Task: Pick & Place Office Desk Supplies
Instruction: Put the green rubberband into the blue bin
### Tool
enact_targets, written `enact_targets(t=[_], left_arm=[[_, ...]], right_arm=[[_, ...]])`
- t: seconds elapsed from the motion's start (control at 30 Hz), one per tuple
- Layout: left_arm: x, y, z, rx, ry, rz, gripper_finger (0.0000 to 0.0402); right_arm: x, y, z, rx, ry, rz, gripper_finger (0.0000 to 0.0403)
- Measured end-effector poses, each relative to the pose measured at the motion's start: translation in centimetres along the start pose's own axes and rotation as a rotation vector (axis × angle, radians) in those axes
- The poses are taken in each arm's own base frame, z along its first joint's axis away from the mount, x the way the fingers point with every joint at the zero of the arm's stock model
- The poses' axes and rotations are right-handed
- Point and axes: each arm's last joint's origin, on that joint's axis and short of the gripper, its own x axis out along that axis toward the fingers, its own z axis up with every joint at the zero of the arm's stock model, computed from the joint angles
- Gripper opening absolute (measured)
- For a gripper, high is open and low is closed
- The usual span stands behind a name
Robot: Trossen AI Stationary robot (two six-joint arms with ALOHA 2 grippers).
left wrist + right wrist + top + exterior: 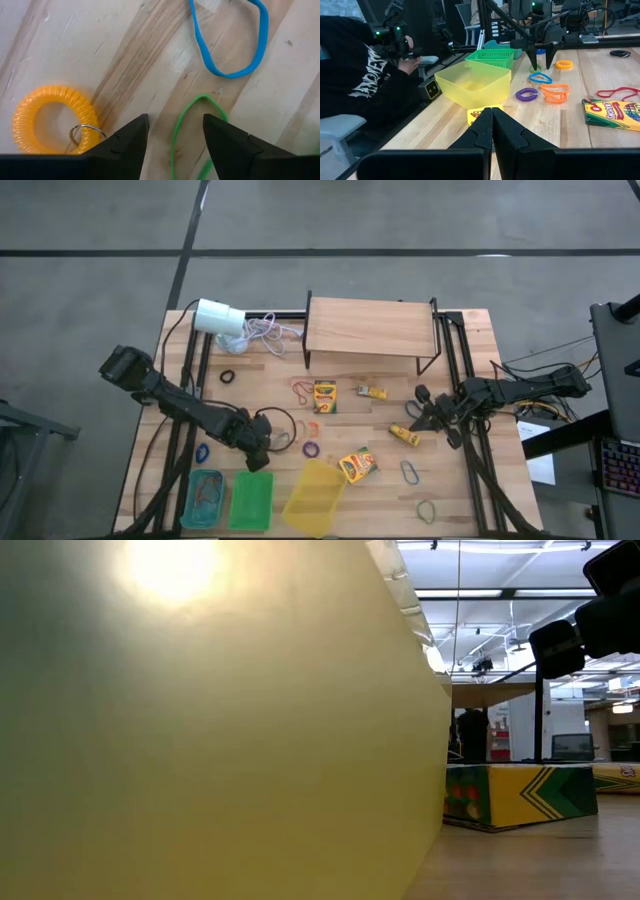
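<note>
While the left gripper is hanging low over the wood with its 2 fingers partly spread and holding nothing, the green rubber-band loop is lying directly in the gap between the tips, its curved end poking just ahead of them. Its long axis is running roughly along the gripper's line of sight, so the jaws are straddling it crosswise; my read is that a straight drop and a squeeze is all the pick is calling for. Just to one side of the green loop, the orange coil loop with a small metal ring is sitting clear of the fingers. Slightly closer to the green loop, the blue rubber-band loop is lying apart, not touching it.

In the high view the left gripper is working close beside the green bin, with the yellow bin next along. Well across the table from the green loop, the right gripper is waiting fully closed and empty, so the left arm is plainly the nearer one.
</note>
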Motion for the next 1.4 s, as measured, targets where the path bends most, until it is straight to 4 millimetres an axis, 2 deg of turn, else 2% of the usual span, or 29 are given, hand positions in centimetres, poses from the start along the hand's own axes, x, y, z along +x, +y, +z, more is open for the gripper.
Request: enact_targets(t=[0.27,0.87,1.4], left_arm=[[0.07,0.12,-0.07,0.000,-0.003,0.008,0.0157],[0.11,0.20,0.00,0.001,-0.036,0.033,0.0010],[-0.09,0.02,0.19,0.001,-0.042,0.039,0.0002]], right_arm=[[0.00,0.00,0.00,0.000,0.000,0.000,0.0008],[0.00,0.00,0.00,0.000,0.000,0.000,0.0008],[0.00,0.00,0.00,0.000,0.000,0.000,0.0008]])
